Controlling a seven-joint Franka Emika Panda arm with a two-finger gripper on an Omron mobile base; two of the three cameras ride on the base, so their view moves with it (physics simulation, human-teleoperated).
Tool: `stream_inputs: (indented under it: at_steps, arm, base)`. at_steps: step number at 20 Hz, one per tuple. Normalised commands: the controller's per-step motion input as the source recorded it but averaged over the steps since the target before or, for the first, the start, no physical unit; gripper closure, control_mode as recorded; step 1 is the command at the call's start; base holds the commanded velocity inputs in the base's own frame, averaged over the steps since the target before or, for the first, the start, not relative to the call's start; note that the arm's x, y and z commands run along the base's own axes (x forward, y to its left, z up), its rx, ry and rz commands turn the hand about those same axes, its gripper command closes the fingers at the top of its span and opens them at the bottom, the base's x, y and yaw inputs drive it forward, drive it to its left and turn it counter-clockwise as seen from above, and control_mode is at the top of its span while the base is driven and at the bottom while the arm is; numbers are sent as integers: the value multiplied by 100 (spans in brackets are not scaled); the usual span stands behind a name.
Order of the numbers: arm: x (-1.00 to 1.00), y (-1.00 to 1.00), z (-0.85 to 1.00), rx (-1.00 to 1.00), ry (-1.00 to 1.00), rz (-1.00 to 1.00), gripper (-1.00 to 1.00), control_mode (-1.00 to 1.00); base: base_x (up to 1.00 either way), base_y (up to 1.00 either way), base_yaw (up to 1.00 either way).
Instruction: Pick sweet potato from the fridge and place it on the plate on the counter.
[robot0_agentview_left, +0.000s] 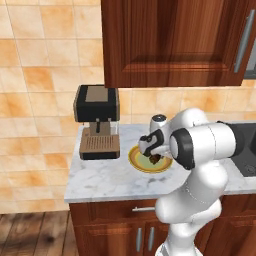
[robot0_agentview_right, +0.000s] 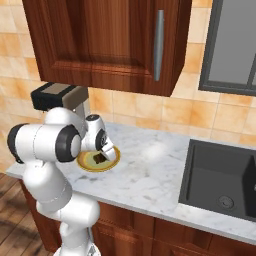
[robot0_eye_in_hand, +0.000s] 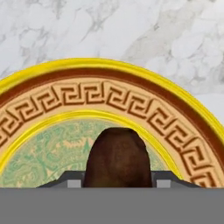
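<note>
Over the plate (robot0_eye_in_hand: 48, 105): gripper (robot0_eye_in_hand: 118, 183) with sweet potato (robot0_eye_in_hand: 117, 157).
Fingers closed against the sweet potato's sides, above the green centre; plate sits on the counter (robot0_agentview_left: 100, 175) beside coffee machine (robot0_agentview_left: 97, 122).

plate (robot0_agentview_left: 136, 162) on counter (robot0_agentview_left: 100, 177), mid-depth, just right of coffee machine (robot0_agentview_left: 98, 122) at counter's left end | sweet potato (robot0_eye_in_hand: 117, 158) over plate's centre, between gripper (robot0_agentview_left: 154, 158) tips | sink (robot0_agentview_right: 222, 180) set into counter, well right of plate | wall cabinet (robot0_agentview_right: 107, 42) above

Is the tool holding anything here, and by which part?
Yes: the tool grips the sweet potato by its near end, over the plate.
</note>
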Motion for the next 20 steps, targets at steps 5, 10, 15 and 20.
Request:
stream_inputs:
  at_steps: [5, 10, 15, 20]
  arm:
    - [2, 18, -18, 0, 0, -1, -100, -100]
    - [-6, 0, 1, 1, -16, -1, -100, -100]
    - [-40, 0, 25, 1, -43, -3, -100, -100]
    - [-63, -3, 48, 3, -48, 0, -100, -100]
  base:
    - [0, 0, 0]
    - [0, 0, 0]
    - [0, 0, 0]
    - [0, 0, 0]
